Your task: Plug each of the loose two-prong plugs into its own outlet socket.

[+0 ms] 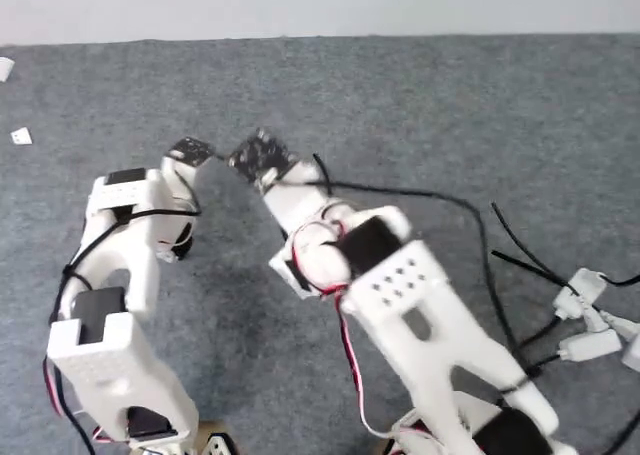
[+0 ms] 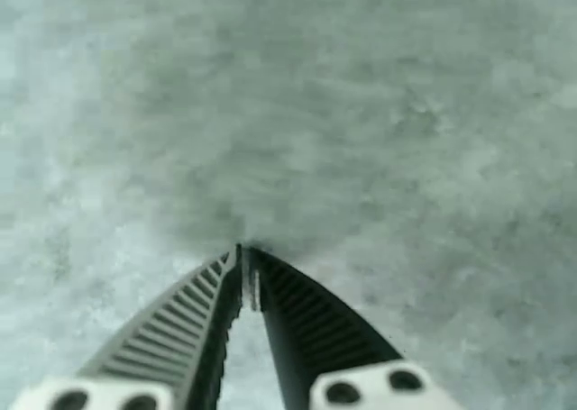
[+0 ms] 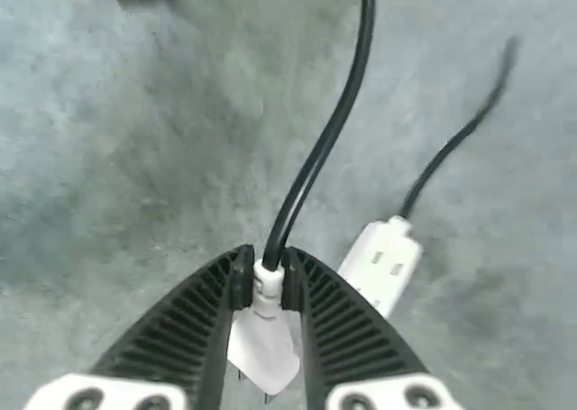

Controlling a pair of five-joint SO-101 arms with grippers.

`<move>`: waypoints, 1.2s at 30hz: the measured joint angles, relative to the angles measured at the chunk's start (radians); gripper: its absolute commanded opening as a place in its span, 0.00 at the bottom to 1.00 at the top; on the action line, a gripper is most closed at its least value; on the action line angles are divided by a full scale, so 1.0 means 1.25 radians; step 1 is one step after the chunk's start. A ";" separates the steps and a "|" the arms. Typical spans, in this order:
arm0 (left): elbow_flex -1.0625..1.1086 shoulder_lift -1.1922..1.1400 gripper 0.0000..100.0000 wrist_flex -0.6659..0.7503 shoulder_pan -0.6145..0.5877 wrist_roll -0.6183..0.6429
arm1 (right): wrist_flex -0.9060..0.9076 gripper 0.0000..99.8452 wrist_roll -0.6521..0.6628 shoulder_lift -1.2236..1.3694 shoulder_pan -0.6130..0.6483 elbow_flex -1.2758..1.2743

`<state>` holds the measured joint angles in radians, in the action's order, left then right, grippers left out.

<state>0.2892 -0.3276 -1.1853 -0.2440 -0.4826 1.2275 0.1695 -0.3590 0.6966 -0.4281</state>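
The right gripper (image 3: 264, 261) is found clamped on a white two-prong plug (image 3: 261, 342), which is pinched between the ribbed black fingers close to its cord end. Its black twin cord (image 3: 329, 131) is led out past the fingertips and away over the table. The tips of the prongs can be made out, and the prong end is judged to face the wrist, so the plug would need turning before any insertion. Just beside the fingertips a white block-shaped outlet socket (image 3: 383, 264) is seen lying loose, slots uppermost, with its own thin black lead (image 3: 451, 149) trailing off. The left gripper (image 2: 243, 252) is held closed on nothing above the grey felt-like table covering (image 2: 406, 113). It is judged best used to pin the socket, since an unrestrained socket is likely to be pushed aside. The prongs should be squared to the slots and the cord kept slack. Farther off, a cluster of further white plastic connectors (image 1: 585, 310) is noted at the table's edge.
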 measured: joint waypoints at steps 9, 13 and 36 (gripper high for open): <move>0.064 0.099 0.02 0.178 -0.134 0.239 | -0.244 0.04 -0.010 0.275 0.000 -0.098; 0.066 0.104 0.02 0.204 -0.151 0.273 | -0.209 0.14 -0.010 0.421 -0.007 -0.015; 0.068 0.104 0.02 0.209 -0.151 0.279 | -0.031 0.17 -0.010 0.511 -0.054 0.188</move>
<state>0.3736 -0.1972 -0.9244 -0.4327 -0.1343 1.1891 0.1573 0.2793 0.6291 -0.1933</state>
